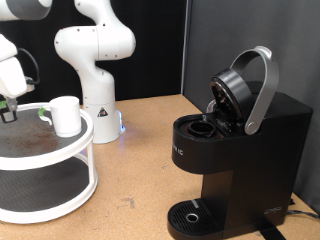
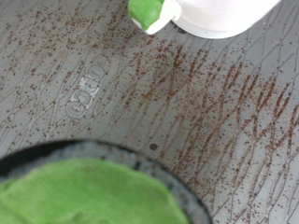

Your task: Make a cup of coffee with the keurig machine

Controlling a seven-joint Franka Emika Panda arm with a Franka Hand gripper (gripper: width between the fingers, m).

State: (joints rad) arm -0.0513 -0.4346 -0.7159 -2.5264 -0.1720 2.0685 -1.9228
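The keurig machine stands at the exterior view's right, black, with its silver-handled lid raised and the pod chamber open. The white cup stands on the top tier of a round white stand at the left; it also shows in the wrist view. My gripper hangs low over that tier at the far left edge. The wrist view shows a dark pod with a green top right below the hand, and no fingers.
The cup's handle is green and white. The stand's dark top is speckled with rust-brown marks. My white robot arm stands behind the stand. The machine's drip tray is bare.
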